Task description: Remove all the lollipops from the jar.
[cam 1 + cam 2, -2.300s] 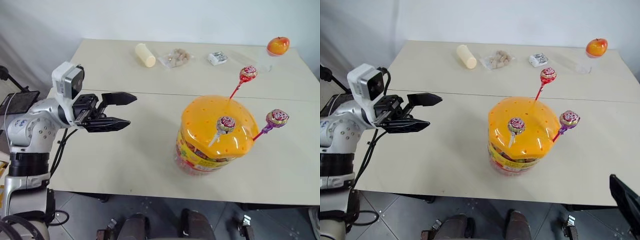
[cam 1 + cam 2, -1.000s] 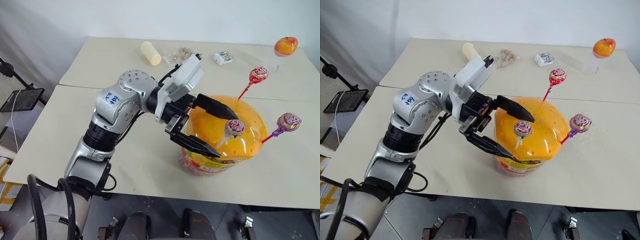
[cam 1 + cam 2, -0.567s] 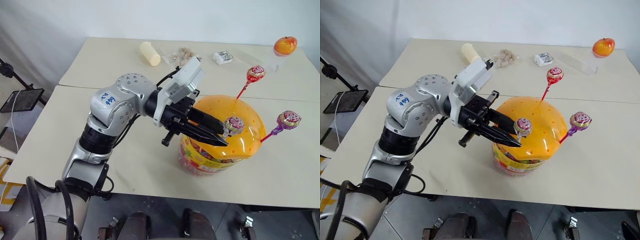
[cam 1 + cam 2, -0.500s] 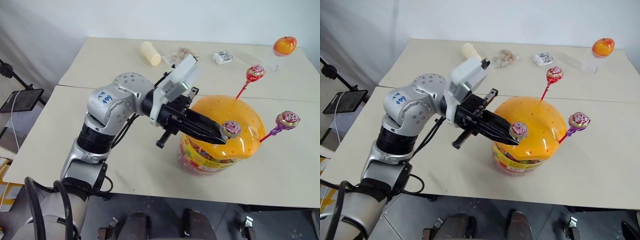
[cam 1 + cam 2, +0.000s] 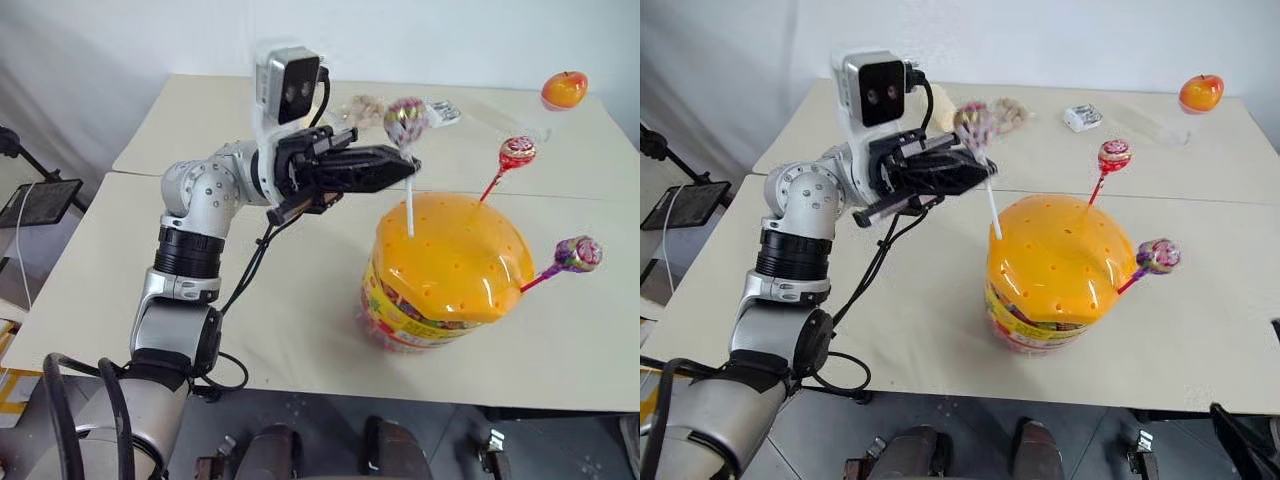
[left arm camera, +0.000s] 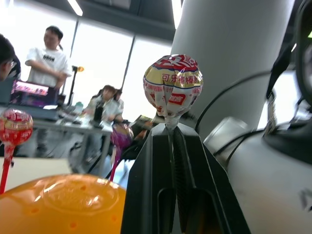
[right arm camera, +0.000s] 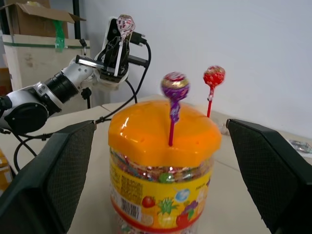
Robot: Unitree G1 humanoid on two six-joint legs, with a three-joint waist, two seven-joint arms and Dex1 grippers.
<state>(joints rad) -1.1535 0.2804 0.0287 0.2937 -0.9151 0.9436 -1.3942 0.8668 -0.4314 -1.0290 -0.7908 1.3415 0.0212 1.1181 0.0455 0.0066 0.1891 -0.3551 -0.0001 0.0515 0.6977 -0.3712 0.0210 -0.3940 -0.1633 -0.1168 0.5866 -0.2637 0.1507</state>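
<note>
The jar (image 5: pixel 440 290) is a clear tub with a yellow-red label and an orange holed lid (image 5: pixel 455 245), standing near the table's front right. My left gripper (image 5: pixel 400 168) is shut on the white stick of a lollipop (image 5: pixel 405 120), held upright above and left of the lid. In the left wrist view its pink-and-white head (image 6: pixel 172 85) stands just above the closed fingers (image 6: pixel 146 195). In the right wrist view the held lollipop (image 7: pixel 125 23) sits clear of the jar. A red lollipop (image 5: pixel 517 153) and a purple lollipop (image 5: pixel 577 253) stick in the lid. My right gripper (image 7: pixel 161 146) is open, facing the jar.
At the table's far side lie an orange fruit (image 5: pixel 562 88), a small wrapped packet (image 5: pixel 1082 117), a bag of nuts (image 5: pixel 1008 110) and a cream cylinder (image 5: pixel 937 105). A seam (image 5: pixel 560 197) joins two tabletops. Several people sit in the room behind (image 6: pixel 48 53).
My left gripper, open around the white-stick lollipop a second ago, shut on it. It then rolled its wrist and lifted the lollipop up and left, off the lid.
</note>
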